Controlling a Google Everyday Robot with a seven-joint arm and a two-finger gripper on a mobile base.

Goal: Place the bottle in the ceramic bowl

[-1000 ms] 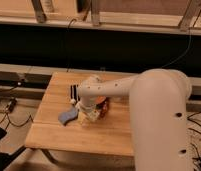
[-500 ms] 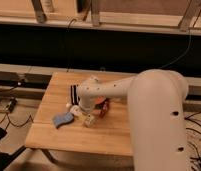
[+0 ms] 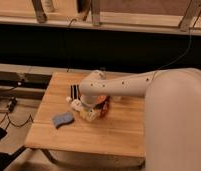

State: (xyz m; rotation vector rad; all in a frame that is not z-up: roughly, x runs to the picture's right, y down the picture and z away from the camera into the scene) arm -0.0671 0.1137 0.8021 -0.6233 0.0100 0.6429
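Raised since before, gripper [image 3: 89, 111] hides ceramic bowl [image 3: 105, 103], blue sponge [image 3: 63, 119] beside.

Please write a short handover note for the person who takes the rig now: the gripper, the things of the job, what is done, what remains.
Gripper: low over the wooden table, beside the ceramic bowl.
Ceramic bowl: mostly hidden behind the arm; only its orange-red edge shows.
Bottle: cannot be made out.
Blue sponge: on the table, left of the gripper.
Done: cannot confirm placement.
Left: check the bottle is in the bowl.

We see a blue wavy sponge [image 3: 63, 119] lying flat on the wooden counter [image 3: 114, 132], near its left edge. Black cables [image 3: 14, 121] trail across the floor beside it.
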